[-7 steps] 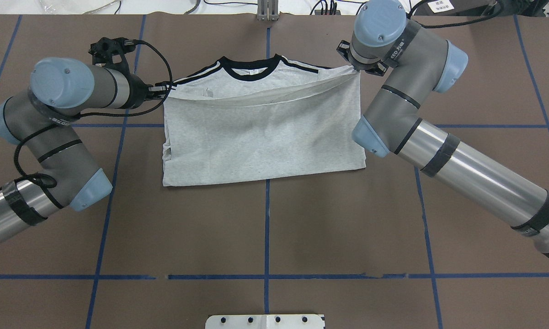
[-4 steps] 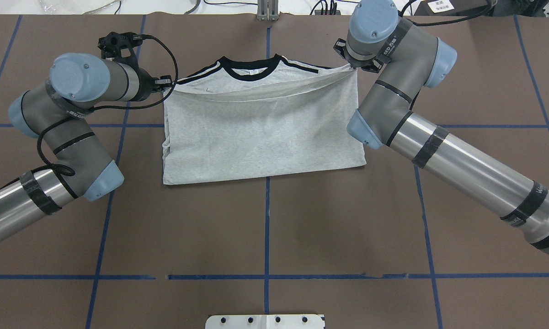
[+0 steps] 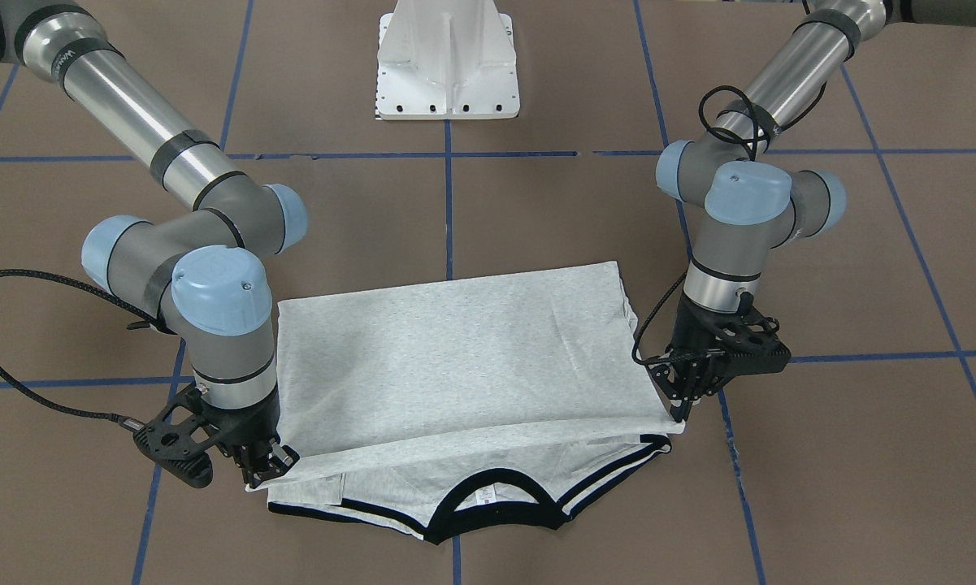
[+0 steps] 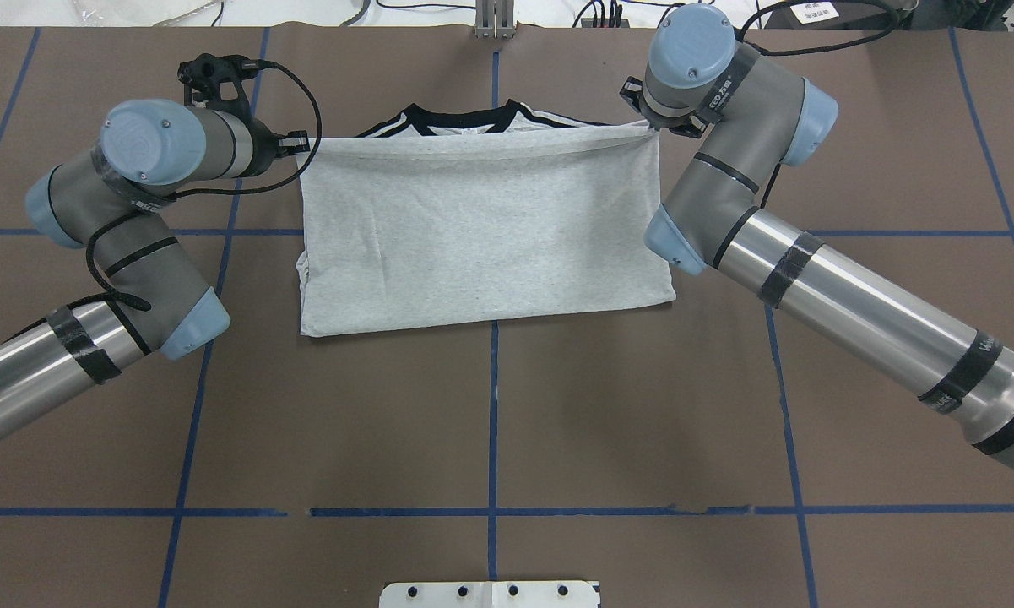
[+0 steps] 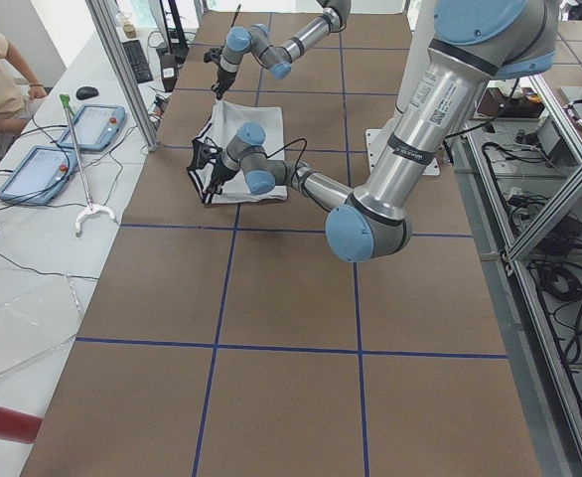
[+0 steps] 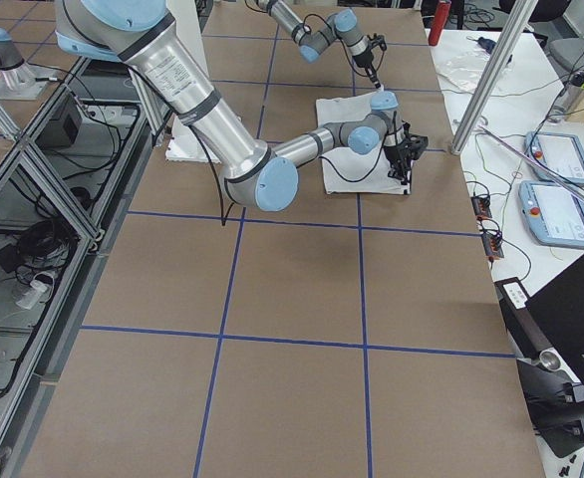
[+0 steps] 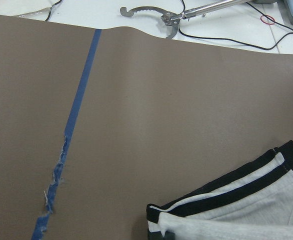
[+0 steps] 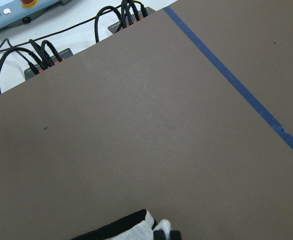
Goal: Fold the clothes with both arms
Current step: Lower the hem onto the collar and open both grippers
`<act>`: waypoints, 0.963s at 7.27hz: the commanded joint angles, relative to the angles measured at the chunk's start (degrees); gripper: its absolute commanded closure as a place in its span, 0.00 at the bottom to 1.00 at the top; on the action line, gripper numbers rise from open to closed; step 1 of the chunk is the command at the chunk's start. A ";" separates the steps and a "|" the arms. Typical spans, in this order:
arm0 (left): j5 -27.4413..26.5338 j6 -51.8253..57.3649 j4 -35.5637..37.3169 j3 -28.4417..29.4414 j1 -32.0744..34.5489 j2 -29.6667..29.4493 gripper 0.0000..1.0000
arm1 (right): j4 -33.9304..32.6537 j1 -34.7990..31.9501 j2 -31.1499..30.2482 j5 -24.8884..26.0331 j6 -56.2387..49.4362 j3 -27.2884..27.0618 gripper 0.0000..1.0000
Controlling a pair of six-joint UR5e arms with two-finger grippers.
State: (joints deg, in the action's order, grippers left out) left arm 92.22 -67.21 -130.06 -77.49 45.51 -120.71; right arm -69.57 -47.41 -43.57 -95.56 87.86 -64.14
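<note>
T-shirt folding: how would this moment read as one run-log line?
T-shirt: hem folded up near collar | left fingers: shut on corner | right fingers: shut on corner

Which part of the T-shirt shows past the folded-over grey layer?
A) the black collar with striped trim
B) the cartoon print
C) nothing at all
A: in the front-facing view the black collar of the T-shirt lies beyond the edge that the left claw and right claw hold.
</note>
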 commanded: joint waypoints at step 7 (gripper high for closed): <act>9.79 2.08 -3.71 0.07 5.36 -0.41 0.68 | -0.12 -1.99 -10.09 -10.24 1.95 -16.66 0.32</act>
State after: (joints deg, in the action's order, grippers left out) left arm 98.12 -65.09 -133.56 -76.82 49.29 -121.02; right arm -69.60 -49.47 -48.69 -103.92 88.85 -74.54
